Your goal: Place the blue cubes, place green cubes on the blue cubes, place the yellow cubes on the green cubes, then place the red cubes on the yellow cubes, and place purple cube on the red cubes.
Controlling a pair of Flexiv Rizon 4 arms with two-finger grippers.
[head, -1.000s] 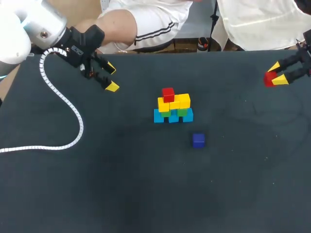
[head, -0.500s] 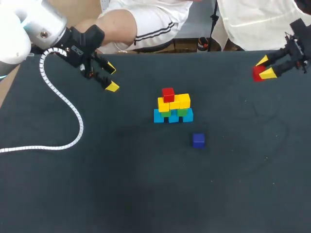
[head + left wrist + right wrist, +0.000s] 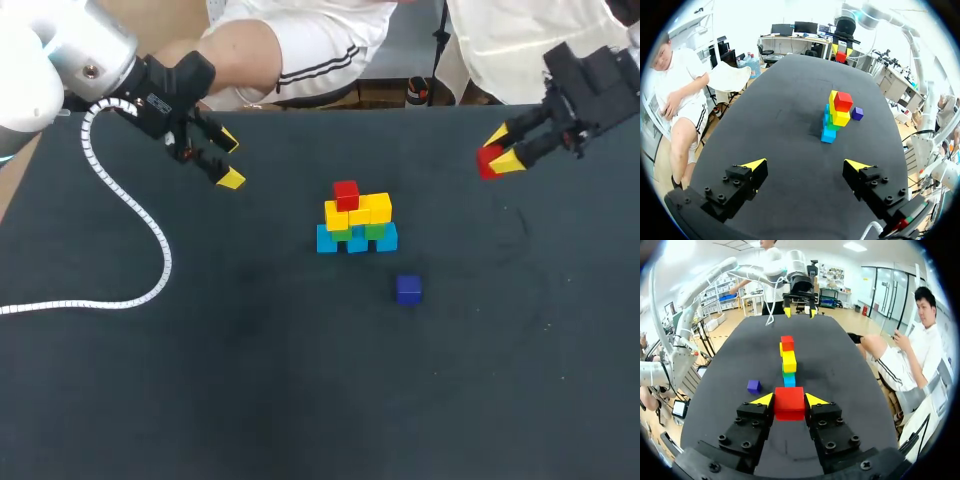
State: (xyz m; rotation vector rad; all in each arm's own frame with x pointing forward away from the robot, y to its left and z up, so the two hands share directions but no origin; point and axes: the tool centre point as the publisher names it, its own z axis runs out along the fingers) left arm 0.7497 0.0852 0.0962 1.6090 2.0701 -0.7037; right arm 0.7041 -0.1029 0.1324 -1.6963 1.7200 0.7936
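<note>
Claw (image 3: 789, 399) at right clamps red cube (image 3: 789, 407), apparently lifted off the table (image 3: 840, 365).

Left end effector (image 3: 229, 160) far left, spread wide — right end effector (image 3: 501, 150) clamping red cube (image 3: 488, 161)

Right gripper (image 3: 500, 151) clamps red cube (image 3: 488, 160); cube stack (image 3: 356, 222) mid-table.

You've got a dark tabletop (image 3: 300, 390) here, and just a few things sit right on it: a row of blue cubes (image 3: 357, 243) near the middle holding up the stack (image 3: 358, 213) and a lone purple cube (image 3: 408, 289) near them, while a white cable (image 3: 165, 265) hangs over the left side
</note>
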